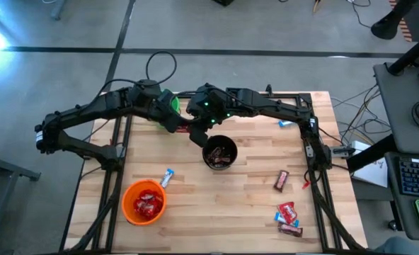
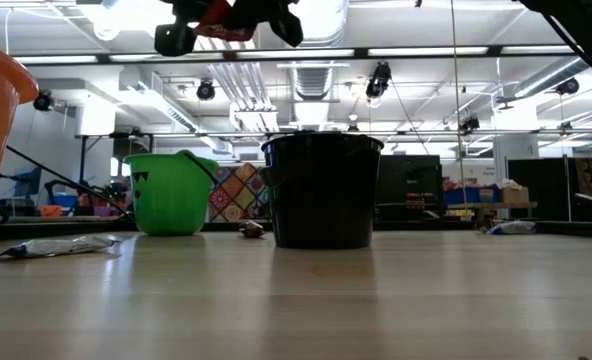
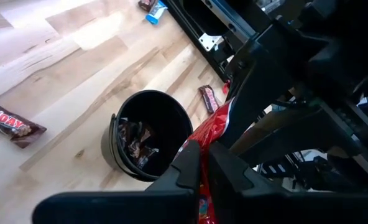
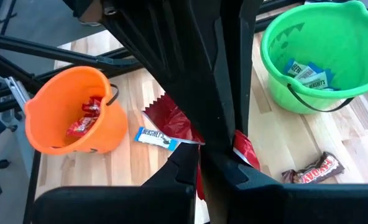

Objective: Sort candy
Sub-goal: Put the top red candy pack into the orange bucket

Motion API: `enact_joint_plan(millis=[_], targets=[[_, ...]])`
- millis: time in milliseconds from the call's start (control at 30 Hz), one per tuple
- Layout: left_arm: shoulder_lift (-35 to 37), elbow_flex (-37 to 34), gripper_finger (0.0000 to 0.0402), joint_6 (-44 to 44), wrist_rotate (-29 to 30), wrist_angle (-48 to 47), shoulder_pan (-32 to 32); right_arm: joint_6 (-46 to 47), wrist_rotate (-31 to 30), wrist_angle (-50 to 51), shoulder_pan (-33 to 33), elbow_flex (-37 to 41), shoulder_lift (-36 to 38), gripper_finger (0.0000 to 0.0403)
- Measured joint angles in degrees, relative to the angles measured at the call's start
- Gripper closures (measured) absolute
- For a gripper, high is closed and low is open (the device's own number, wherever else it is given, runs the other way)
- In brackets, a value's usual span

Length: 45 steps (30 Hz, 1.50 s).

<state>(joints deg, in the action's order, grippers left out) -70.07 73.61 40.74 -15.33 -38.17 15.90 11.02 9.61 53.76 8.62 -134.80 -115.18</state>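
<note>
High view: both arms meet at upper centre of the frame, just above the black cup point(image 1: 219, 153). The left gripper point(image 3: 199, 163) and the right gripper point(image 4: 201, 163) are both pinched down on the same red candy point(image 3: 210, 127), a shiny wrapped bar held in the air between them; looks like a handover. Judging from the crinkled foil, it is light, soft at the wrapper ends and a bit slippery, so a grip on the firm middle of the bar seems safer than on the flat crimped tail. Both wrists are tilted, fingers pointing slantwise down toward each other.

Other candy: a brown bar point(image 1: 282, 180) right of centre, 2 or 3 red and brown pieces point(image 1: 287, 217) at lower right, a blue-and-white bar point(image 1: 168, 176) beside the orange cup point(image 1: 144, 202) at lower left, which already holds red ones. Green cup point(image 4: 313, 57) holds blue-and-white bars; black cup holds dark ones.
</note>
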Motion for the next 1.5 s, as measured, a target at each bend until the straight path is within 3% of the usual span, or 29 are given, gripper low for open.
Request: enact_joint_plan(millis=[700, 1500], targets=[[2.32, -0.12, 0.0401, -3.32, 1.00, -0.76, -0.17, -0.88, 0.90, -0.90, -0.15, -0.11, 0.00, 0.0387], [3.31, -0.17, 0.0401, -5.81, 0.87, -4.37, -0.21, -2.11, 0.71, 0.55, -0.83, -0.33, 1.67, 0.0248]])
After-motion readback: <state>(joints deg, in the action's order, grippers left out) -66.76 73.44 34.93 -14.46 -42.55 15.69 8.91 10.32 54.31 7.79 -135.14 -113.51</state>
